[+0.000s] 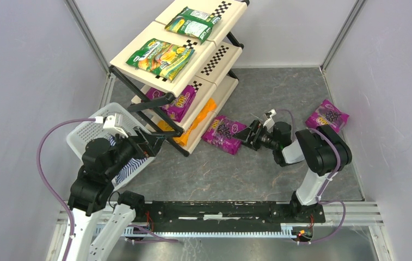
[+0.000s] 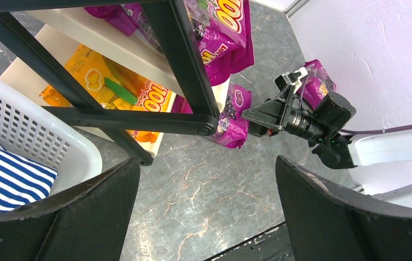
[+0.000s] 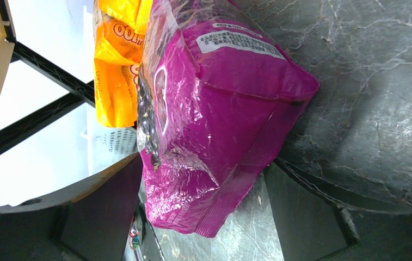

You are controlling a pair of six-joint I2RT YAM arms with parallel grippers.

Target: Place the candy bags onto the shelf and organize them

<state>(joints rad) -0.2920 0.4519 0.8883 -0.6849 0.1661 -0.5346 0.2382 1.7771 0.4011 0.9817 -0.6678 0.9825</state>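
Observation:
The shelf stands at the back centre. Two green candy bags lie on its top tier, a purple one on the middle tier, orange ones on the bottom tier. A purple candy bag lies on the floor by the shelf's foot. My right gripper is open, with its jaws on either side of that bag's near end. Another purple bag lies at the far right. My left gripper is open and empty, beside the shelf's front leg.
A white mesh basket with a blue-white striped cloth sits left of the shelf, under my left arm. Grey walls close in on both sides. The black base rail runs along the near edge.

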